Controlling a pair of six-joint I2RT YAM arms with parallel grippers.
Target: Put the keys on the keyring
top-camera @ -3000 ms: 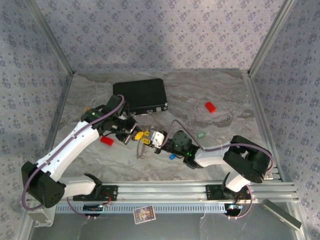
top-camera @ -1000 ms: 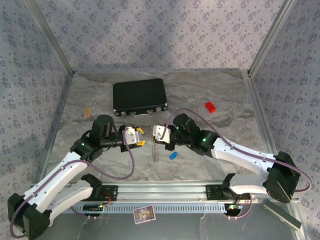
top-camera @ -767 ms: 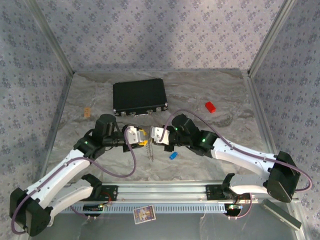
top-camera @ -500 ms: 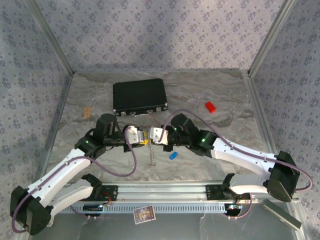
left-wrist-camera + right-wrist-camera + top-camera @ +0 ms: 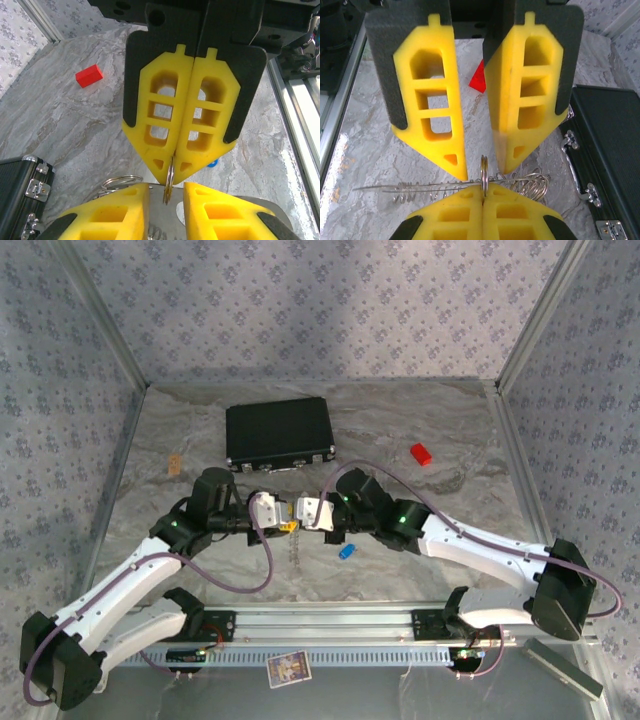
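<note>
The keyring [image 5: 483,172] is a thin metal split ring, seen edge-on, with a chain [image 5: 297,540] hanging below it. My right gripper [image 5: 484,192] is shut on the ring's lower part, above the table's middle [image 5: 301,514]. My left gripper [image 5: 166,187] faces it tip to tip [image 5: 285,517], open, its fingers [image 5: 455,160] standing either side of the ring without touching it. Further wire rings [image 5: 532,182] dangle beside the chain. A blue-headed key [image 5: 347,551] lies on the table under the right arm.
A black case [image 5: 278,432] lies behind the grippers. A small red block [image 5: 421,453] sits at the back right. Metal frame posts and patterned walls close in the marbled table [image 5: 200,570] on three sides.
Over the last second my right gripper has moved left to meet the left one, whose fingers now stand round the ring. The right gripper has kept hold of the ring.
</note>
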